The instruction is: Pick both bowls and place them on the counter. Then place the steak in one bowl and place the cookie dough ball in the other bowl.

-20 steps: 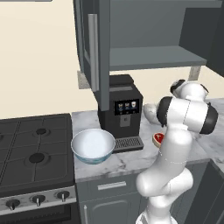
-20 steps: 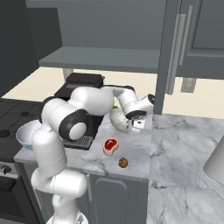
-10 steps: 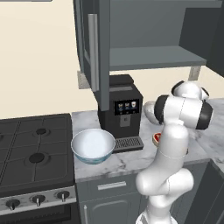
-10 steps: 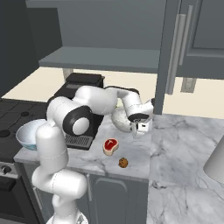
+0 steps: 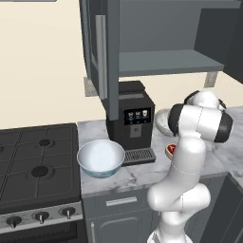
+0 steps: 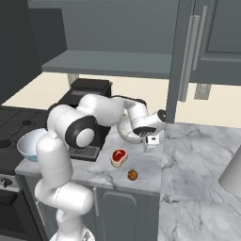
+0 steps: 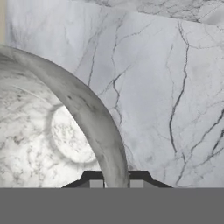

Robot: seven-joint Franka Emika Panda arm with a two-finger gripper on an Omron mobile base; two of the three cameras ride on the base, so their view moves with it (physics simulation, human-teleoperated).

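My gripper [image 6: 148,141] is shut on the near rim of the grey marbled bowl [image 6: 127,131], which hangs tilted low over the counter [image 6: 188,155] beside the coffee machine. In the hand view the bowl's thick rim [image 7: 94,118] runs down between my gripper's [image 7: 114,183] finger tips, with veined marble [image 7: 170,83] behind it. The steak [image 6: 119,156] lies on the counter just in front of that bowl, and the cookie dough ball [image 6: 132,175] sits nearer the front edge. The wide white bowl with blue pattern [image 5: 100,158] stands on the counter by the stove.
A black coffee machine [image 5: 130,121] stands at the back between the two bowls. The gas stove [image 5: 38,166] lies to the left. An open cabinet door [image 6: 183,61] hangs above the counter right of my gripper. A pale cone-shaped object [image 6: 233,172] stands at the far right.
My gripper has come down toward the counter with the grey marbled bowl in it. The steak, cookie dough ball and white bowl have not moved.
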